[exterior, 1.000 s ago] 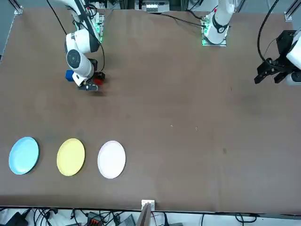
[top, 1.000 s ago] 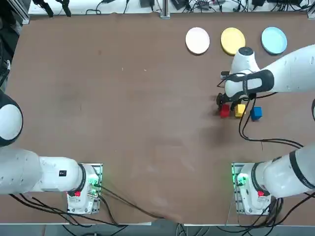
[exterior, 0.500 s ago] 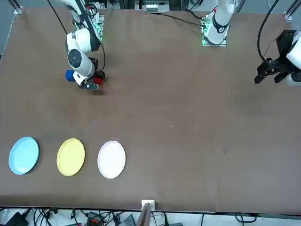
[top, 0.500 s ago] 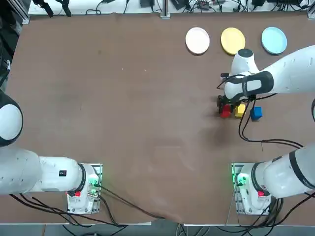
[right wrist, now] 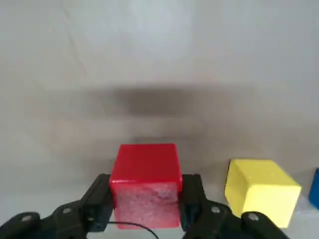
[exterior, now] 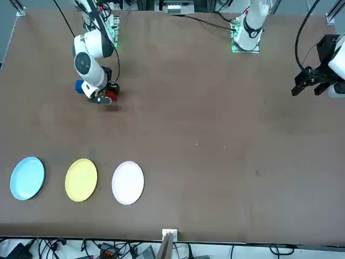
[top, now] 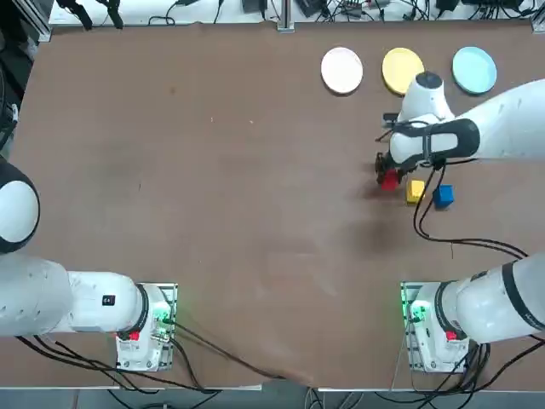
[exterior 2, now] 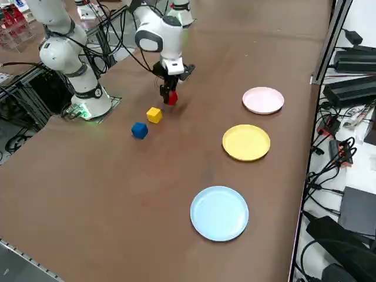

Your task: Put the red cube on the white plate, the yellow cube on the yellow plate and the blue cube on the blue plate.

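We see the brown bench (top: 213,170) spread wide below us, and over its right half the right arm (top: 502,128) reaches in from the side. Along the far edge three plates lie in a row, apart from one another: the white plate (top: 341,69) leftmost, the yellow plate (top: 399,68) in the middle, partly under the arm's wrist in the top view, and the blue plate (top: 474,69) rightmost. All three plates are bare.

Nearer to us than the plates, the right gripper (top: 389,177) points down with its fingers (right wrist: 99,196) pressed against two opposite sides of the red cube (right wrist: 146,183), so the gripper is clamped on that cube. In the right side view the red cube (exterior 2: 172,97) seems to hang just clear of the bench, though we cannot be sure.

Just to its right the yellow cube (top: 415,191) rests on the bench, and the blue cube (top: 443,196) sits just beyond it, farther right, the two near each other but apart.
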